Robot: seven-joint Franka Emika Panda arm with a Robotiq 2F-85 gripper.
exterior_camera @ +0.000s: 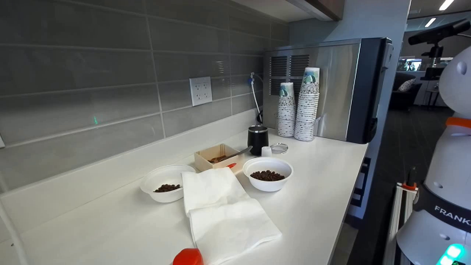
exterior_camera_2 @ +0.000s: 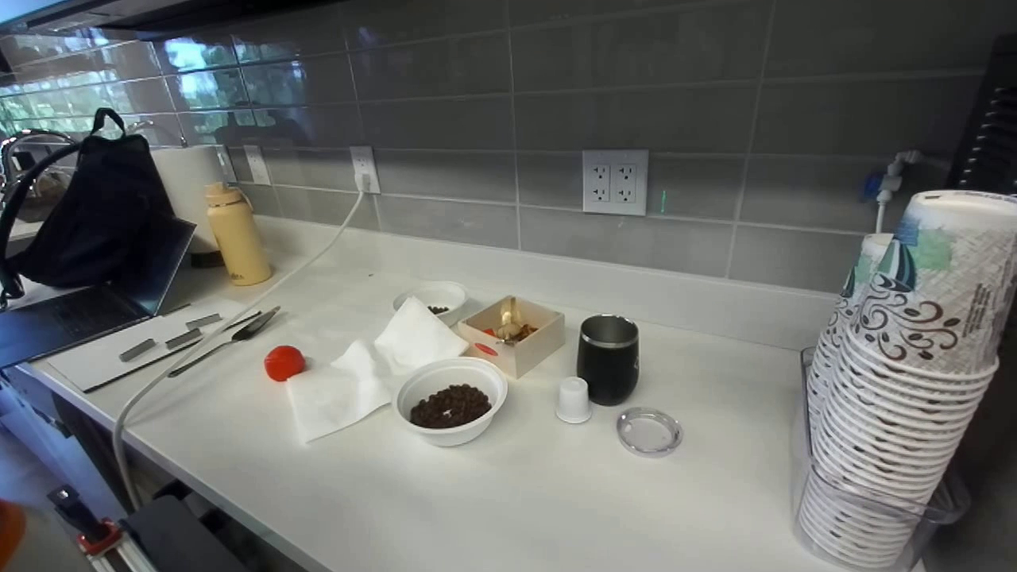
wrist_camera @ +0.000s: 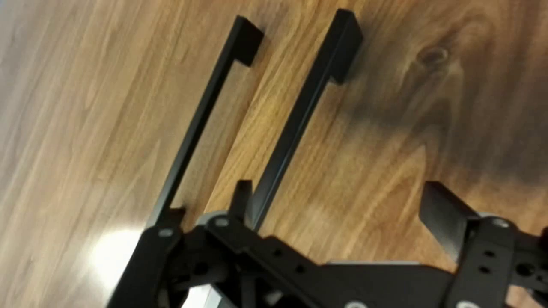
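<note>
The pincer (wrist_camera: 338, 194) stands wide apart in the wrist view. A black near handle (wrist_camera: 300, 115) runs aslant up from beside the finger (wrist_camera: 242, 196) on that view's left. Its lower end lies just inside the gap, partly hidden by the pincer; whether the two touch cannot be told. The near handle is fixed to a wooden near panel (wrist_camera: 385, 171), partly darkened by shadow. Across a seam, a similar far handle (wrist_camera: 201, 115) runs nearly parallel to it on the far panel (wrist_camera: 107, 107), outside the gap.

In an exterior view the white arm (exterior_camera: 449, 165) stands beside the counter (exterior_camera: 309, 213). Two white bowls (exterior_camera: 268, 186) holding dark brown bits sit on the counter in both exterior views, with the napkins (exterior_camera: 235, 224) spread between them. Close by stands a wooden box (exterior_camera_2: 536, 345). Near it are a black tumbler (exterior_camera_2: 608, 365), a white pod (exterior_camera_2: 574, 400) and a clear lid (exterior_camera_2: 649, 431). Stacked paper cups (exterior_camera_2: 898, 413) rise at one end; towards the other are a red ball (exterior_camera_2: 284, 363), a yellow bottle (exterior_camera_2: 237, 238), a laptop (exterior_camera_2: 71, 326) and a dark backpack (exterior_camera_2: 95, 206).
</note>
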